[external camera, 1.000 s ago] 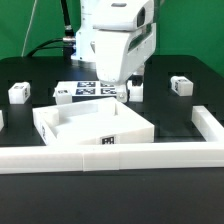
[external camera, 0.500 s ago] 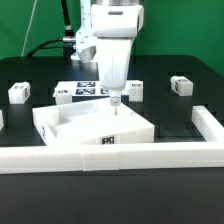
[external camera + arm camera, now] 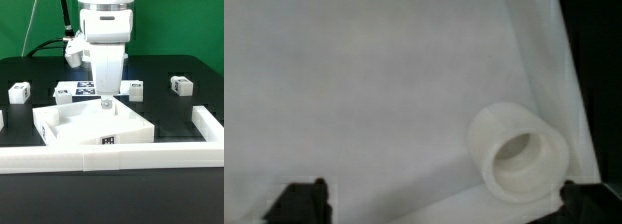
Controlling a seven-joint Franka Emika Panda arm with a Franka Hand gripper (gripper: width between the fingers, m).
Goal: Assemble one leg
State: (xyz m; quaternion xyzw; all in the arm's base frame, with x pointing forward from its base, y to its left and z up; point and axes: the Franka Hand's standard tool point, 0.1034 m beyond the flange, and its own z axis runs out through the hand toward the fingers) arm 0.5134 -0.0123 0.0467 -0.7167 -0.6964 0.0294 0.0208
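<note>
Several legs lie on the black table: one [image 3: 134,90] just to the exterior view's right of my gripper, one [image 3: 181,85] further right, one [image 3: 63,96] by the marker board, and one [image 3: 18,92] at the left. My gripper [image 3: 106,101] hangs over the far part of the large white tray-shaped panel [image 3: 60,127]. In the wrist view the gripper [image 3: 443,204] is open and empty. Its dark fingertips [image 3: 299,200] stand wide apart over the panel's flat surface [image 3: 367,90]. A round corner hole [image 3: 523,156] of the panel lies between them, nearer one finger.
The marker board [image 3: 84,90] lies behind the panel, partly hidden by the arm. A long white L-shaped wall [image 3: 120,156] runs along the front and up the exterior view's right side [image 3: 208,124]. Black cables hang at the back left.
My gripper has moved toward the exterior view's left, away from the leg beside the marker board, and now hangs over the panel's far part. The legs have not moved.
</note>
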